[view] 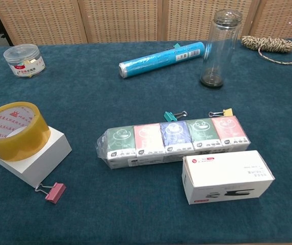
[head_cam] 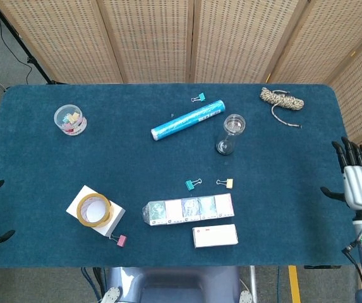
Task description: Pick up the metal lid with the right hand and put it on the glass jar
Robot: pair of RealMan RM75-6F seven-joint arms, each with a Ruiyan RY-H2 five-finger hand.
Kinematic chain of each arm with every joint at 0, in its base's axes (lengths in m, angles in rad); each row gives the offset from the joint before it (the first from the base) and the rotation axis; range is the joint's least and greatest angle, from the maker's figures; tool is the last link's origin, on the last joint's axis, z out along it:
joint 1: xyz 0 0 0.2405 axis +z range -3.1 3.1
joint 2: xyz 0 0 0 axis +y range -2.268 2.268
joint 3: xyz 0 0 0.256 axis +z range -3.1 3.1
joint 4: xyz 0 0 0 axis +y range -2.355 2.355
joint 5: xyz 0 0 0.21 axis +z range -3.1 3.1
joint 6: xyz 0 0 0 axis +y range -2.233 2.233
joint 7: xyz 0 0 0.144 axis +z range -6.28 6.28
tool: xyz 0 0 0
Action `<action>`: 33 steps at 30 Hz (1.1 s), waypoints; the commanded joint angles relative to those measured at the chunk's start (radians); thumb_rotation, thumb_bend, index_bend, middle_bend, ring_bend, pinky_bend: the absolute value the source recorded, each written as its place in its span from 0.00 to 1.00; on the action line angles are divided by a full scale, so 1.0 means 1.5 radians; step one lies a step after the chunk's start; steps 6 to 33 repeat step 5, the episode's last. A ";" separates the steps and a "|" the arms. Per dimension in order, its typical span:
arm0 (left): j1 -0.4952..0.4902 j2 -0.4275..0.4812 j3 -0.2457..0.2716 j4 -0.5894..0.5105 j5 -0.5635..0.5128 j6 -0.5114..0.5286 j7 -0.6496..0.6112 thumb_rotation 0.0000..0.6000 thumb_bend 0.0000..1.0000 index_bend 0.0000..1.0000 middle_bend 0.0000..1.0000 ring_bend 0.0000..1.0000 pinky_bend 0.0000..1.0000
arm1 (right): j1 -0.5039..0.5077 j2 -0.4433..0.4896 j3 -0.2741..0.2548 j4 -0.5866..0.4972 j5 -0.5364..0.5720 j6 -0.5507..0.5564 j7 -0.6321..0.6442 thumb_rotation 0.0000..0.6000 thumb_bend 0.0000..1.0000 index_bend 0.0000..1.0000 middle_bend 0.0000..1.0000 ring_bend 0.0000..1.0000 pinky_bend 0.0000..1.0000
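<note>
Glass jar [head_cam: 230,134] stands upright on blue table [head_cam: 282,208]; right hand [head_cam: 357,183] fingers apart.

A table [head_cam: 54,183] covered in dark teal cloth fills most of the view. Behind it stands a folding screen [head_cam: 149,38] of light woven panels in wooden frames. Grey floor [head_cam: 4,38] with a black cable [head_cam: 13,52] shows at upper left.
</note>
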 commanded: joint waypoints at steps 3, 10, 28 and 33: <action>0.004 -0.017 -0.011 -0.010 -0.023 0.005 0.038 1.00 0.00 0.00 0.00 0.00 0.00 | -0.069 -0.028 -0.024 0.023 -0.067 0.081 0.052 1.00 0.07 0.03 0.00 0.00 0.00; 0.004 -0.020 -0.013 -0.012 -0.025 0.004 0.045 1.00 0.00 0.00 0.00 0.00 0.00 | -0.083 -0.032 -0.025 0.017 -0.081 0.097 0.056 1.00 0.06 0.03 0.00 0.00 0.00; 0.004 -0.020 -0.013 -0.012 -0.025 0.004 0.045 1.00 0.00 0.00 0.00 0.00 0.00 | -0.083 -0.032 -0.025 0.017 -0.081 0.097 0.056 1.00 0.06 0.03 0.00 0.00 0.00; 0.004 -0.020 -0.013 -0.012 -0.025 0.004 0.045 1.00 0.00 0.00 0.00 0.00 0.00 | -0.083 -0.032 -0.025 0.017 -0.081 0.097 0.056 1.00 0.06 0.03 0.00 0.00 0.00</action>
